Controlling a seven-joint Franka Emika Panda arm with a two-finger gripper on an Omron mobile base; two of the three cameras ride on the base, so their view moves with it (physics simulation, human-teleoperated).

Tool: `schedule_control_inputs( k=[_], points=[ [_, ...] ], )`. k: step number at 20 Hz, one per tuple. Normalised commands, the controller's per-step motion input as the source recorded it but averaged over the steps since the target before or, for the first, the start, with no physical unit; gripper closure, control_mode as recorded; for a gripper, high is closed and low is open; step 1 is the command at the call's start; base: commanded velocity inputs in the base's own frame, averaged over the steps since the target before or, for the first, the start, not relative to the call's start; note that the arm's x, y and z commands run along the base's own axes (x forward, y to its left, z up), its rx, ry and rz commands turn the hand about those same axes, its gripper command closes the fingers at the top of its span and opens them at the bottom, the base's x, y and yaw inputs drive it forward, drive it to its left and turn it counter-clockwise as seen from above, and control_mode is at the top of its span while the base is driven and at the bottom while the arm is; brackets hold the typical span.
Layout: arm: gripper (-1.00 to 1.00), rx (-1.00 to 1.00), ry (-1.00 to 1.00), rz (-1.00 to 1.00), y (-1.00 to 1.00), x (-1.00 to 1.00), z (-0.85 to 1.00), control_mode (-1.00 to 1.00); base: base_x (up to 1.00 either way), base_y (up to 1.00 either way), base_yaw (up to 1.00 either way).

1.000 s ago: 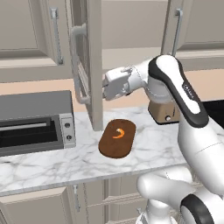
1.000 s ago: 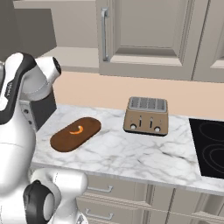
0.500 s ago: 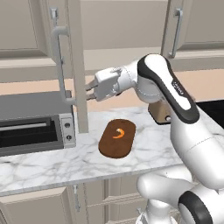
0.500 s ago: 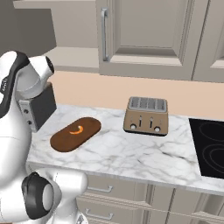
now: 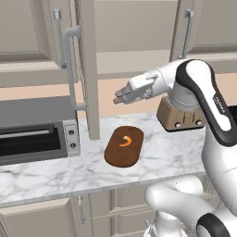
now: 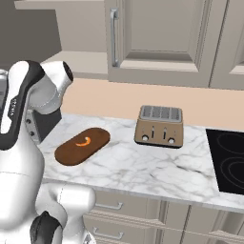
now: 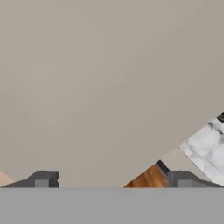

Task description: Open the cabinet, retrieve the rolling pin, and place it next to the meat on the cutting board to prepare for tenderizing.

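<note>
While the left door (image 5: pixel 88 69) of the cabinet (image 5: pixel 139 28) stands swung out edge-on toward the camera, its long silver bar handle (image 5: pixel 69 65) facing left, the right door (image 5: pixel 203 23) is shut. The tool (image 5: pixel 115 100) hangs in the air just right of the open door's inner face, above the cutting board (image 5: pixel 123 146), with its jaws spread wide and nothing between them; in the hand view both dark fingertips (image 7: pixel 43 179) sit far apart against a plain beige panel. The cutting board lies flat on the marble surface (image 5: pixel 55 171), between a toaster oven (image 5: pixel 32 139) at the left and a toaster (image 5: pixel 178 118) at the right. The meat (image 5: pixel 125 140) rests on the upper half of the board. In the right base view the board (image 6: pixel 82 146) and meat (image 6: pixel 84 141) sit left of the toaster (image 6: pixel 159 126), with a black cooktop (image 6: pixel 228 159) at the far right. The rolling pin cannot be made out, the cabinet interior being only partly visible from these angles.
</note>
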Motion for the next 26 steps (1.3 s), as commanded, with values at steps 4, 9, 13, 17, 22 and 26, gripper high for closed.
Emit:
schedule_control_inputs(
  k=[4,9,13,17,22,26],
  points=[
    [-1.00,-0.01,-0.17,-0.10,-0.86,-0.24,0.27,-1.00,0.00,0.00,0.00],
    [-1.00,-0.03,-0.13,-0.13,-0.98,-0.11,0.32,-1.00,0.00,0.00,0.00],
    [-1.00,-0.06,-0.11,-0.16,-0.99,-0.01,0.40,-1.00,0.00,0.00,0.00],
    [-1.00,-0.11,-0.08,-0.20,-0.95,-0.01,0.41,-1.00,0.00,0.00,0.00],
    [-1.00,-0.15,-0.07,-0.21,-0.85,0.00,0.43,-1.00,0.00,0.00,0.00],
    [-1.00,-0.18,-0.08,-0.20,-0.79,0.00,0.43,-1.00,0.00,0.00,0.00]
  ],
)
